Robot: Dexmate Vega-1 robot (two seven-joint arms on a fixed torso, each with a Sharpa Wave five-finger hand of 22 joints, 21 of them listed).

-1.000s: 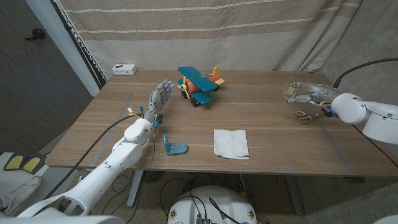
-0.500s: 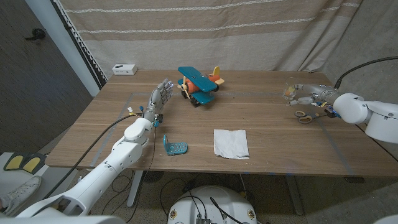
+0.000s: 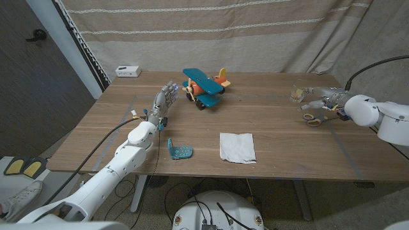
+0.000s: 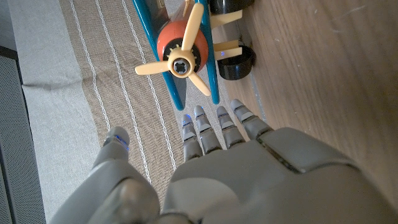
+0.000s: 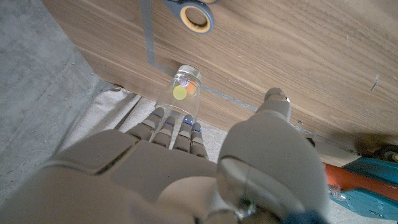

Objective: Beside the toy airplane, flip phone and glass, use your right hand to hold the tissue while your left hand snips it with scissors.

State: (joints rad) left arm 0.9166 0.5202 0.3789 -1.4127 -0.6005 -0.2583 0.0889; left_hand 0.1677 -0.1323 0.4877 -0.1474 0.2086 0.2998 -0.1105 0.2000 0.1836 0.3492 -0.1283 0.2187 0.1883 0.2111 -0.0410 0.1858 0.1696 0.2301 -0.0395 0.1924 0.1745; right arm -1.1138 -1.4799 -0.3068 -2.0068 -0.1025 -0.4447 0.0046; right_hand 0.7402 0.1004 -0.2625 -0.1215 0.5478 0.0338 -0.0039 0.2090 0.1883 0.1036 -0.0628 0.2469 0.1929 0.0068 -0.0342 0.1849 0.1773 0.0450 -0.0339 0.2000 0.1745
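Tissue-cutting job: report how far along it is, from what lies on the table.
Nothing looks done: the white square tissue lies whole and untouched near the table's front edge. In hand: nothing is gripped; the right robot hand hovers by the clear drinking glass, above the yellow-handled scissors, while the left robot hand stands open beside the blue-and-orange toy airplane. Left: picking up the scissors, holding the tissue, snipping.

Even, soft light over the wooden table (image 3: pixel 268 121), no glare, only faint shadows under the toy airplane (image 3: pixel 204 88). Head view sharp, slightly bowed at its edges. Wrist views: the near hands loom soft and blurred, airplane crisp.
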